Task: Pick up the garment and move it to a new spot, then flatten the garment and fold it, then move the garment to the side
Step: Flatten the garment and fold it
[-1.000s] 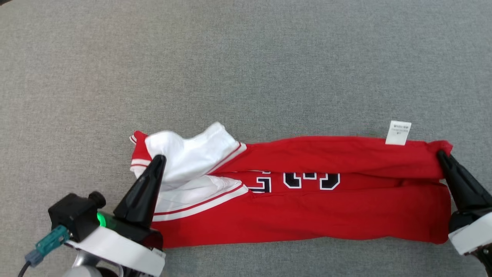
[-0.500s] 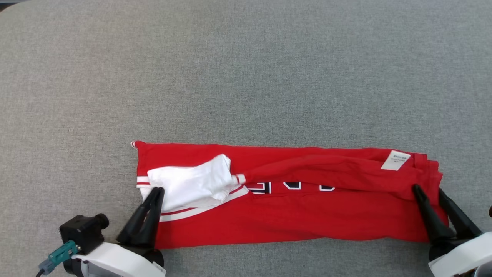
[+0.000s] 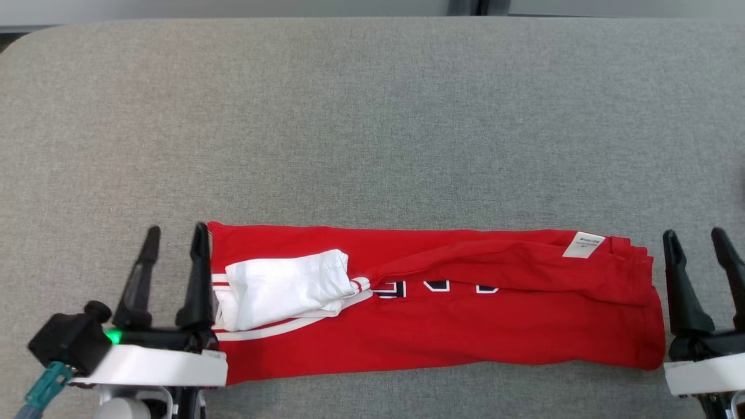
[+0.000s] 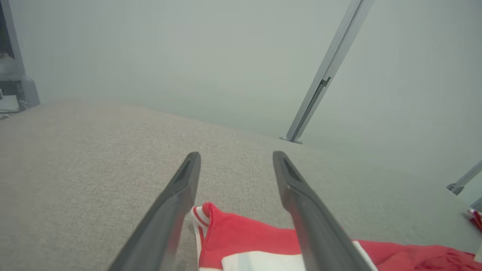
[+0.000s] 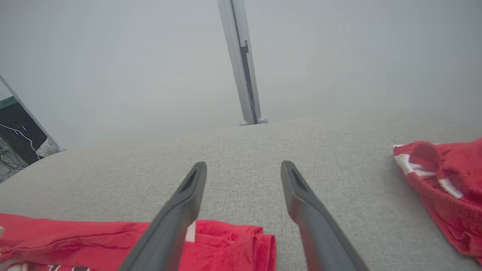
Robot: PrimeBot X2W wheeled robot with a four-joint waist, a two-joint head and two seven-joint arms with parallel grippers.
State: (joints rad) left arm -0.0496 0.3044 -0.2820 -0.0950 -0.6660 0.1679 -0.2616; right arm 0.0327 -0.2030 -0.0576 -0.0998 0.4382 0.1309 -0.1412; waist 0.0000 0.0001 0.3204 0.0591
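Observation:
The garment (image 3: 465,331) is a red jersey with a white sleeve (image 3: 285,285) and a white label (image 3: 584,244). It lies folded into a long strip across the near part of the grey table (image 3: 372,116). My left gripper (image 3: 176,233) stands open just off the strip's left end, its inner finger beside the hem. In the left wrist view the garment's corner (image 4: 241,241) lies low between the spread fingers of the left gripper (image 4: 236,156). My right gripper (image 3: 693,234) stands open a little past the right end, holding nothing. The right wrist view has the right gripper (image 5: 244,166) open and the garment's end (image 5: 94,237) at lower left.
A second red cloth with white stripes (image 5: 444,177) lies on the table to the right in the right wrist view. The table's far edge (image 3: 372,17) and rounded left corner run along the top. A grey post (image 5: 241,64) stands beyond the table.
Both grippers have opened and let go of the garment's ends, then moved outward off it. The folded top layer has settled flat. The head camera has also shifted.

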